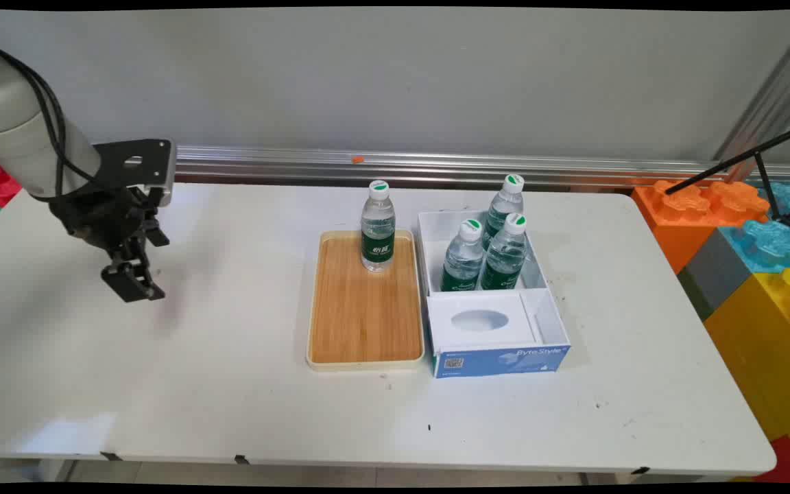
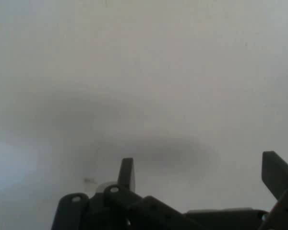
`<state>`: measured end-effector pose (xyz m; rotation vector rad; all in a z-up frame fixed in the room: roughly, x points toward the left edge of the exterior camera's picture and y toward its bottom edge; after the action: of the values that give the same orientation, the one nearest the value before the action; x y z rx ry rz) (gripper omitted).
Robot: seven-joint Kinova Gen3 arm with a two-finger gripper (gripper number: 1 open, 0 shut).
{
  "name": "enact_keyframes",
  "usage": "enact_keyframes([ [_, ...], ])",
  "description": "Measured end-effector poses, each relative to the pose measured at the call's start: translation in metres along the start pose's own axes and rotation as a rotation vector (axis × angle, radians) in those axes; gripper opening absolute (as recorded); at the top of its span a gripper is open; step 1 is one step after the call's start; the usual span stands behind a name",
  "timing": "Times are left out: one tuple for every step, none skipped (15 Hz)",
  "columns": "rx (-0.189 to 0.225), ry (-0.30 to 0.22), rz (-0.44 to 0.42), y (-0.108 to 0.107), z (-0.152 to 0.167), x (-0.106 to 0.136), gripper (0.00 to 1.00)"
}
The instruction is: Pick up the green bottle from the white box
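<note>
- Black gripper [image 1: 136, 285] of mine hangs low over the white table [image 1: 217, 357] at its left side, fingers [image 2: 127, 173] pointing down, spread apart, holding nothing.
- Well to my right, one bottle [image 1: 377, 227] stands upright on the wooden tray [image 1: 363, 309], beside the box [image 1: 498, 322].

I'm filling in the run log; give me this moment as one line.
gripper: open, holding nothing, over bare table | tray: one bottle upright | box: three bottles upright
</note>
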<state>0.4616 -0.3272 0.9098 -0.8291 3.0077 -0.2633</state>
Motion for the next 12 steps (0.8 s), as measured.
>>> enact_keyframes([
  [-0.001,0.007,-0.01,0.002,-0.002,0.004,1.0],
  [-0.003,0.016,-0.021,0.005,-0.005,0.01,1.0],
  [-0.006,0.029,-0.035,0.009,-0.008,0.018,1.0],
  [-0.012,0.045,-0.049,0.013,-0.012,0.027,1.0],
  [-0.019,0.059,-0.062,0.016,-0.015,0.037,1.0],
  [-0.026,0.078,-0.076,0.021,-0.019,0.048,1.0],
  [-0.034,0.1,-0.089,0.025,-0.023,0.061,1.0],
  [-0.041,0.119,-0.1,0.028,-0.026,0.072,1.0],
  [-0.048,0.143,-0.113,0.031,-0.029,0.085,1.0],
  [-0.057,0.169,-0.127,0.035,-0.031,0.099,1.0],
  [-0.065,0.192,-0.138,0.037,-0.032,0.111,1.0],
  [-0.072,0.219,-0.152,0.039,-0.032,0.125,1.0],
])
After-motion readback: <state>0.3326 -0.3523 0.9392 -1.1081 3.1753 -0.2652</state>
